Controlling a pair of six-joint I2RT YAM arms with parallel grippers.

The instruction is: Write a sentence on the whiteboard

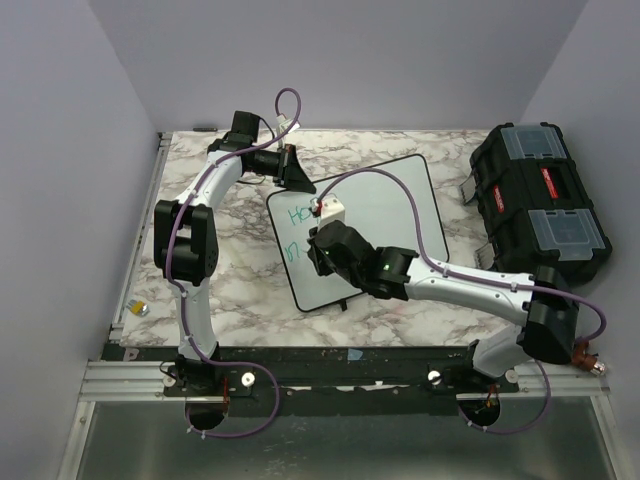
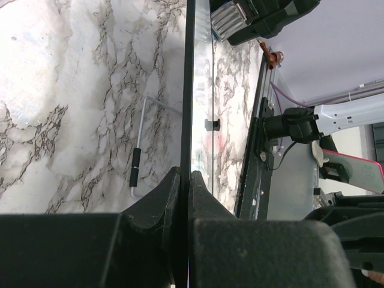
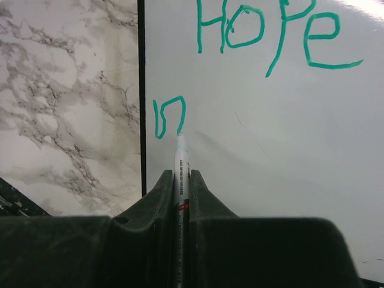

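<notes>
The whiteboard is held at an angle above the marble table. My left gripper is shut on its far black frame edge, with the jaws pressed against both sides. My right gripper hovers over the board's left part, shut on a white marker whose tip touches the board surface. The sentence reads "Hope" in green on the top line. Below it a single green "n" ends at the marker tip. In the top view the writing is small and partly hidden by my right wrist.
A black toolbox with clear lid compartments stands at the right, close to the board's right edge. A small yellow object lies near the left table edge. A thin wire handle rests on the marble under the board.
</notes>
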